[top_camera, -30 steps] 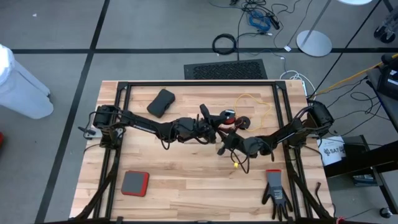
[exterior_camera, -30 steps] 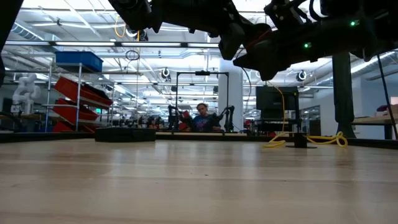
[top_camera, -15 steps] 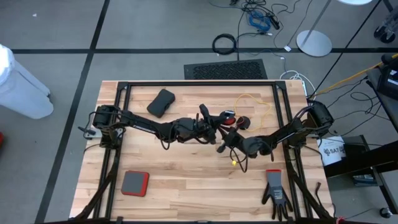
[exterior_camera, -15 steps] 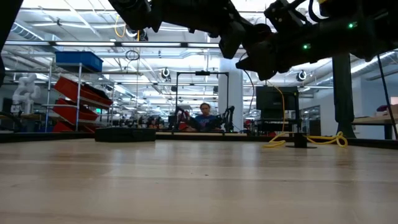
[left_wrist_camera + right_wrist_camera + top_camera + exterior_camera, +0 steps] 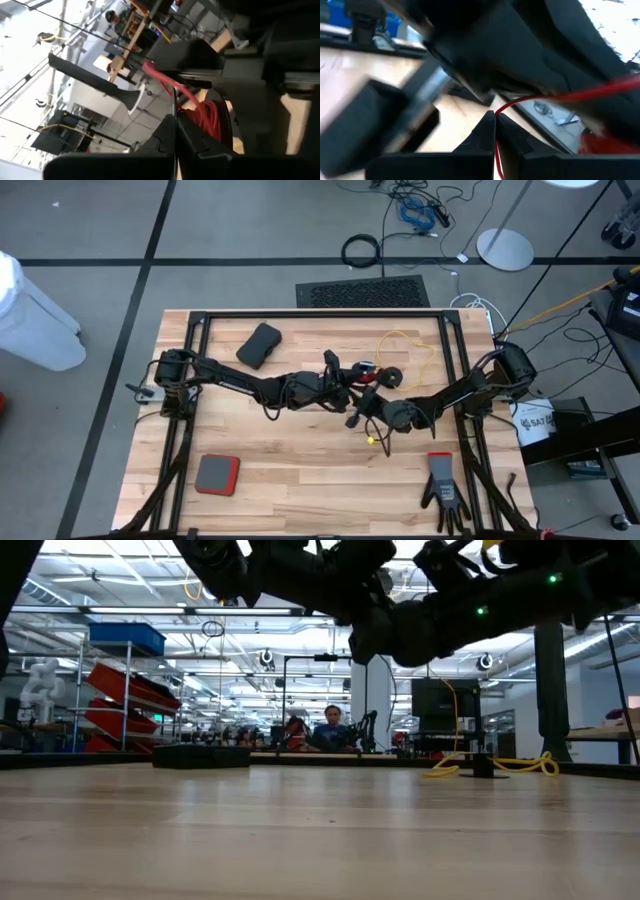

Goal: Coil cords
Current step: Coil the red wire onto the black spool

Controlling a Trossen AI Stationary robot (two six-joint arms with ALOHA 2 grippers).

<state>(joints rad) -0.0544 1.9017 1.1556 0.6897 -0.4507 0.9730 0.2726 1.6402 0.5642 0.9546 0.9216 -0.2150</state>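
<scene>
A black glove (image 5: 441,486) and a flat red-and-grey pad (image 5: 216,474) lie at the near edge of the wooden surface (image 5: 300,470), well apart from the work. At mid-surface the two arms meet nose to nose above the boards. The right gripper (image 5: 495,118) has its jaws shut tight on a thin red cord (image 5: 546,97), which runs in between the fingertips and out below them. Just beyond it, the left gripper (image 5: 175,119) also has its jaws closed narrow on the same red strand, right beside a small black reel (image 5: 220,117) already carrying several red turns.

The step in hand looks like winding this cord onto its reel. To do it well, one pinch should probably act as the anchor near the reel while the other feeds the line. The stretch between them needs light tension, so each turn lands in the groove and not over the rim. A strand this thin will likely slip or kink if pulled sideways. Short, even passes seem wiser than long sweeps. With the grippers this close, the arms could also knock each other.

Farther back the yellow cord (image 5: 405,338) lies in a loose loop on the boards, not yet coiled, near the right side of the black frame (image 5: 320,314). A dark case (image 5: 260,345) lies toward the far left. Beyond the far edge, a person (image 5: 332,728) sits in the workshop.
</scene>
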